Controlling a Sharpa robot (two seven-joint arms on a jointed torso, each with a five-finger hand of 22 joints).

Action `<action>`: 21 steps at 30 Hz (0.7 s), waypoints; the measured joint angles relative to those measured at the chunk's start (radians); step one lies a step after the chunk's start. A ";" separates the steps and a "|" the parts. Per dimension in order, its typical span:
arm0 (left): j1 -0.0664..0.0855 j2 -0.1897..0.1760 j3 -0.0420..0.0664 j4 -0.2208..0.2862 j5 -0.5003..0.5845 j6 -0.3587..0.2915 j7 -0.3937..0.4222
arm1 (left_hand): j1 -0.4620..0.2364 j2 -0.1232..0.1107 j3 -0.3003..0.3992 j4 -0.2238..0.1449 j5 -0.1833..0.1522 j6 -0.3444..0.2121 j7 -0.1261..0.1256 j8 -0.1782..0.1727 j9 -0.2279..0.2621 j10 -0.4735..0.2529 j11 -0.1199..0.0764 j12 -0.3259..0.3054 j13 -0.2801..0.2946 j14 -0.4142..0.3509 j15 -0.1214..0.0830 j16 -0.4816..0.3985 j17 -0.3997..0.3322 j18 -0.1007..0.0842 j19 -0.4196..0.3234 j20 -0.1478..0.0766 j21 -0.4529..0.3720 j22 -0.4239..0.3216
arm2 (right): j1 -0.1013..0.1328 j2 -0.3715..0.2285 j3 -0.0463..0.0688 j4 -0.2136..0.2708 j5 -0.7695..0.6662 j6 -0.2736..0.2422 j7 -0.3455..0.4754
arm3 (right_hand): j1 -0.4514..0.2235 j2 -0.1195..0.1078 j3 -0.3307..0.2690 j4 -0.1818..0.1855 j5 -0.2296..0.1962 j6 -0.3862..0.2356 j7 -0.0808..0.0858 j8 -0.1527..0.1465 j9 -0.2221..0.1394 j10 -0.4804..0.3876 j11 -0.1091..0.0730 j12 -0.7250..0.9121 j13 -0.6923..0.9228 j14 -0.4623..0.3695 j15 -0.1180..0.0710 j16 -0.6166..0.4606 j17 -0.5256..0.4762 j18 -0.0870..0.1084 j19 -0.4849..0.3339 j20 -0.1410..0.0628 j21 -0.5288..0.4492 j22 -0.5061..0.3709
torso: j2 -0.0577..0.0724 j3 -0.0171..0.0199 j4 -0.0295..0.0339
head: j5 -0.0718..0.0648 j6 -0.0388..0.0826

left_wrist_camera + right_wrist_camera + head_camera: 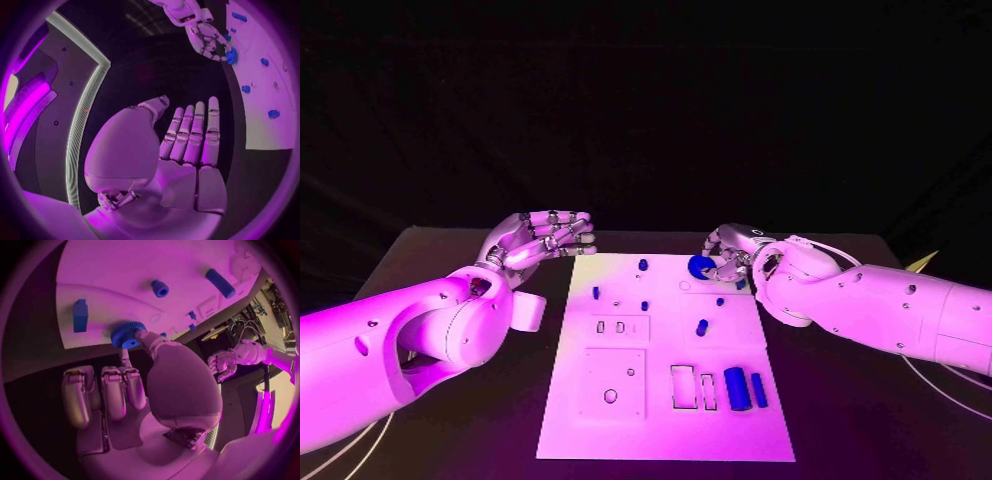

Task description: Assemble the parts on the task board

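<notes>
The white task board [668, 400] lies in the middle of the table. My right hand [737, 256] is over its far right part and pinches a blue toothed gear [701, 266] between thumb and a finger. In the right wrist view the gear [127, 335] is close to the board's edge [94, 342], and I cannot tell whether it touches the board. My left hand [545, 236] hovers off the board's far left corner, fingers extended [190, 135], holding nothing. The left wrist view also shows the right hand [203, 35] on the gear [231, 56].
Small blue pegs [643, 265] [596, 292] [702, 326] stand on the board's far half. A thick blue cylinder [736, 388] and a thinner bar [759, 390] lie at its near right, beside rectangular slots [684, 386]. Black table surrounds the board.
</notes>
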 measured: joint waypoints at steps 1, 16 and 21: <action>0.000 0.000 0.000 0.000 0.000 0.000 0.000 | 0.000 0.000 0.000 0.000 0.000 0.000 0.000 0.000 0.000 0.000 0.000 0.000 0.000 0.000 0.000 0.000 0.000 0.000 0.000 0.000 0.000 0.000 | 0.002 -0.002 0.000 0.011 -0.006 -0.007 -0.003 | -0.001 -0.001 0.001 0.001 0.000 0.000 0.000 0.000 0.000 0.000 0.000 0.000 0.000 0.000 0.000 0.000 0.000 0.000 0.002 -0.002 0.000 0.000 | 0.000 0.0000 -0.0001 | 0.000 0.001; 0.000 0.003 0.000 -0.005 0.000 0.001 -0.001 | 0.000 0.000 0.003 -0.003 0.000 0.000 0.000 0.000 0.000 0.000 0.000 0.000 0.000 -0.004 0.004 0.000 0.001 0.000 0.000 0.000 0.000 0.000 | 0.010 0.083 -0.001 0.087 -0.137 -0.071 -0.043 | -0.008 -0.008 0.009 -0.002 -0.009 0.004 0.003 0.003 -0.005 0.000 0.000 0.000 0.000 0.000 0.000 0.000 0.000 0.000 0.003 -0.003 0.000 0.000 | 0.000 -0.0016 0.0025 | -0.001 0.006; 0.000 0.004 0.000 -0.007 0.000 0.001 -0.002 | 0.000 0.000 0.003 -0.003 0.000 0.000 0.000 0.000 0.000 0.000 0.000 0.000 0.000 -0.004 0.004 0.000 0.001 0.000 0.000 0.000 0.000 0.000 | 0.002 0.129 -0.005 0.071 -0.176 -0.078 -0.059 | -0.016 -0.016 0.009 -0.002 -0.016 0.012 -0.005 0.000 -0.005 0.000 0.000 0.000 0.000 0.004 -0.004 0.000 0.000 0.000 0.003 -0.003 0.000 0.000 | 0.001 -0.0024 0.0037 | 0.000 0.005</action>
